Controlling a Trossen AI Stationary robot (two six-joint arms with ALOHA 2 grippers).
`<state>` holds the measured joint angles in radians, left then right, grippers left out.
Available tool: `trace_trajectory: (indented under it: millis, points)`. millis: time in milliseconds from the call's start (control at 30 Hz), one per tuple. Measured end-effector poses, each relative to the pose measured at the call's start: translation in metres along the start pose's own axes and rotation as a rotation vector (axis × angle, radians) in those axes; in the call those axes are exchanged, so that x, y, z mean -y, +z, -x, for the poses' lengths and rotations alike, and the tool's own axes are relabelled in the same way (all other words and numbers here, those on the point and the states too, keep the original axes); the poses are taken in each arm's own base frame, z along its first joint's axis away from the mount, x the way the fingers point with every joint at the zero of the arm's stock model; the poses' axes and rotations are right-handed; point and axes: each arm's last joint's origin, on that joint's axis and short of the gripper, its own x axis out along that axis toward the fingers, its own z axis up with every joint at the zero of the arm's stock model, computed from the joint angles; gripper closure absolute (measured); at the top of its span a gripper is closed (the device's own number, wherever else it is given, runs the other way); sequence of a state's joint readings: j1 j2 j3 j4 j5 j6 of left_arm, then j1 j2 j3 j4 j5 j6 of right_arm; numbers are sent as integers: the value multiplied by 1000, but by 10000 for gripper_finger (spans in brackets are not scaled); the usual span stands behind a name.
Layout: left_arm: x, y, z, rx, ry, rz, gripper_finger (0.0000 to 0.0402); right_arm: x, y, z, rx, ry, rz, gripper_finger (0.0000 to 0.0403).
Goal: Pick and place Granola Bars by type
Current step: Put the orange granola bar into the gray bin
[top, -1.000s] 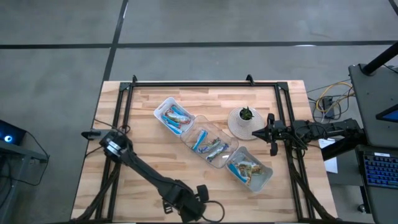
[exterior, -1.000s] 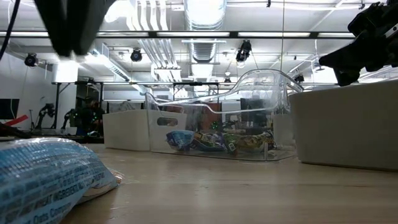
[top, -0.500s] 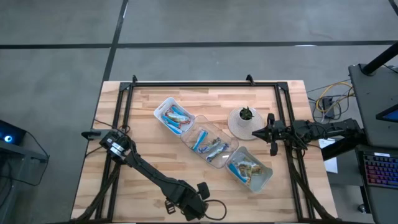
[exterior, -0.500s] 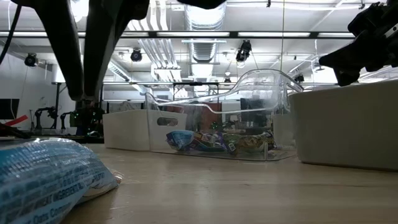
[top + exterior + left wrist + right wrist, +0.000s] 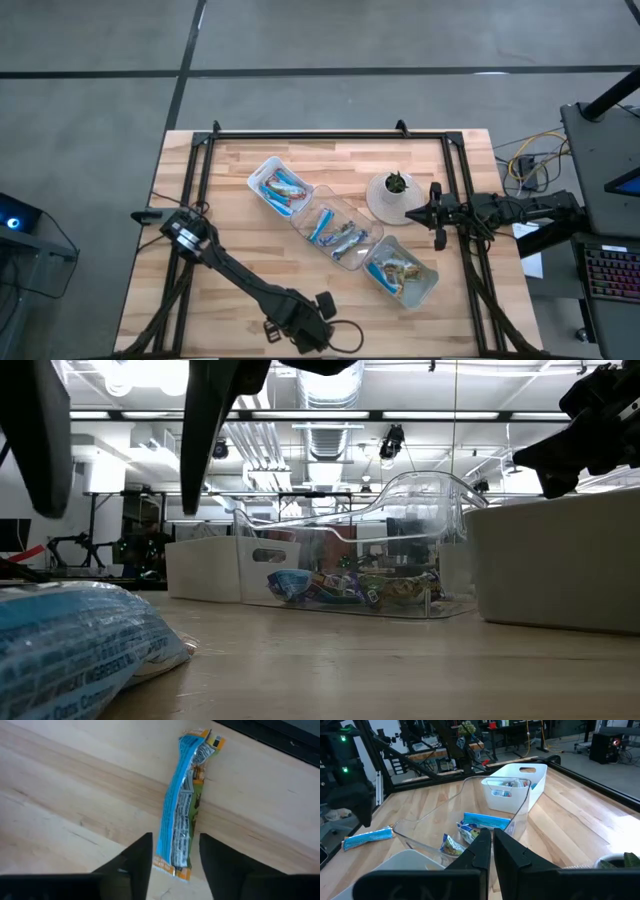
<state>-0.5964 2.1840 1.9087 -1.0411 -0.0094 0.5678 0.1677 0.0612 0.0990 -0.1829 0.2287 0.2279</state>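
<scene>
Near front table edge, high view: our left gripper [image 5: 318,312] hangs well short of middle clear plastic tray [image 5: 338,237]; right gripper [image 5: 437,222] waits beside white plant pot [image 5: 392,196].

Low view: blue foil-wrapped granola bar [image 5: 75,645] lies loose in front of trays; dark left fingers [image 5: 222,420] have shifted sideways since half second ago.

Left wrist view: we see bar straight ahead, long axis running away between parted, empty fingers.

Right wrist view: fingers pressed together, nothing held.

Clear trays [image 5: 340,240], potted plant [image 5: 396,184]
</scene>
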Motion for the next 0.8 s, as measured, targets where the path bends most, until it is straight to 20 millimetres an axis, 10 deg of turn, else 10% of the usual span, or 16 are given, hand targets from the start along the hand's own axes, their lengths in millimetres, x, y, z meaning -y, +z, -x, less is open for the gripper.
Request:
trace_trajectory:
  millis: [800]
  points:
    - [17, -19, 16, 34, 18, -8, 234, 0, 0, 0, 0, 0, 0, 390]
